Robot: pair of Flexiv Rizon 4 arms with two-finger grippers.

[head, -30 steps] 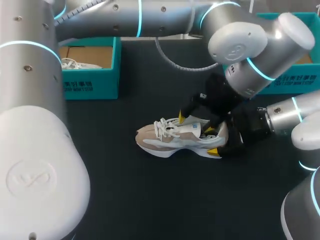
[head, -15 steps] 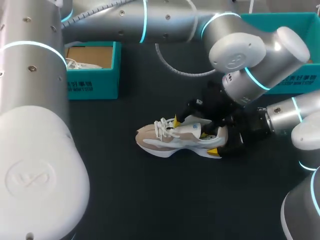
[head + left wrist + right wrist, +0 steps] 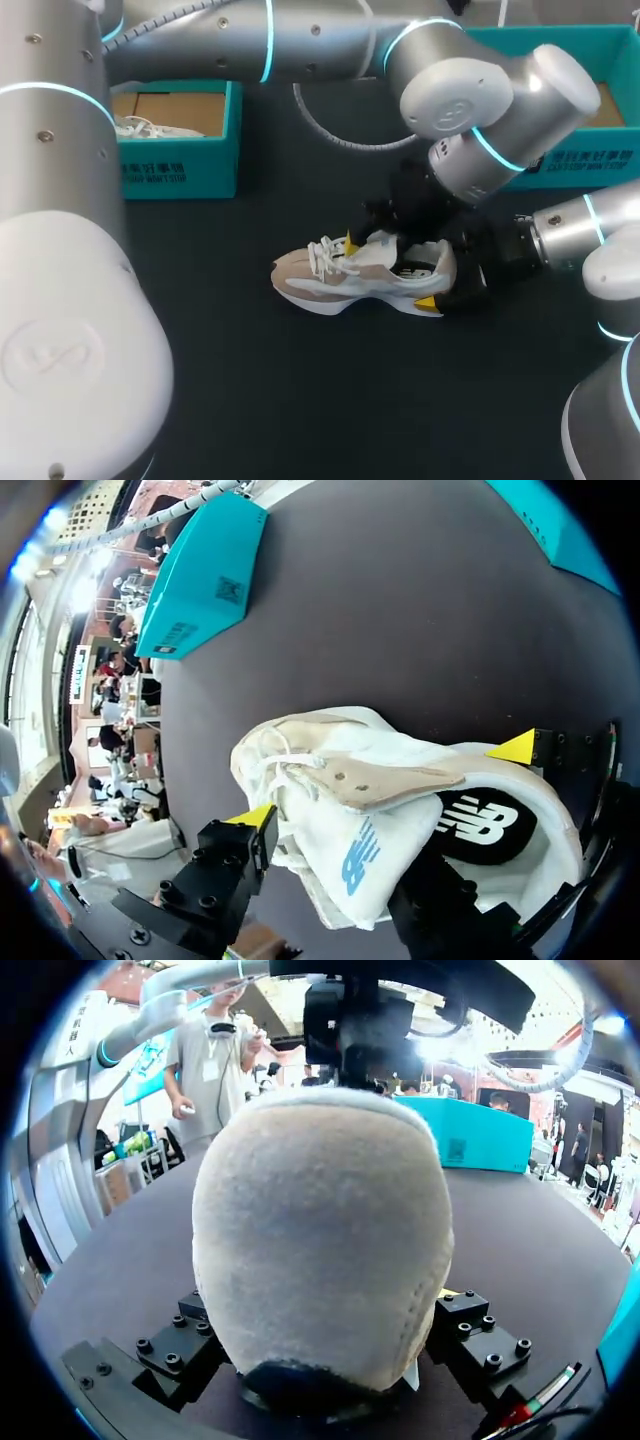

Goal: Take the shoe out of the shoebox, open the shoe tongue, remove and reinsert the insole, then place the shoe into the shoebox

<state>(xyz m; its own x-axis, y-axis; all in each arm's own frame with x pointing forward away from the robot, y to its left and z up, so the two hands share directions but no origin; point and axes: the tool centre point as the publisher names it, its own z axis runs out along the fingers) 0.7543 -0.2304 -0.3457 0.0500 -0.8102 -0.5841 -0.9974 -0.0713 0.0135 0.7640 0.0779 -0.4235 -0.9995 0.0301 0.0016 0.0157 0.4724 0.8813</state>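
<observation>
A beige and white shoe [image 3: 340,277] lies on its sole mid-table, toe to the left. My left gripper [image 3: 368,240] hangs over its opening. In the left wrist view the white tongue [image 3: 350,830] with a blue logo sits between that gripper's [image 3: 345,865] fingers, not yet gripped. My right gripper [image 3: 445,280] holds the heel from the right. In the right wrist view the beige heel [image 3: 320,1230] fills the space between the right gripper's [image 3: 320,1355] fingers, which press on both its sides. A yellow tip of the right gripper [image 3: 515,748] shows low at the heel, by the sole.
An open teal shoebox [image 3: 180,150] stands at the back left with another white shoe [image 3: 135,127] inside. A second teal box [image 3: 590,155] stands at the back right, behind my right arm. The dark table [image 3: 300,400] lies bare in front of the shoe.
My left gripper has shifted slightly left and down onto the tongue, and its fingers have partly closed. The shoe and right gripper have stayed put.
</observation>
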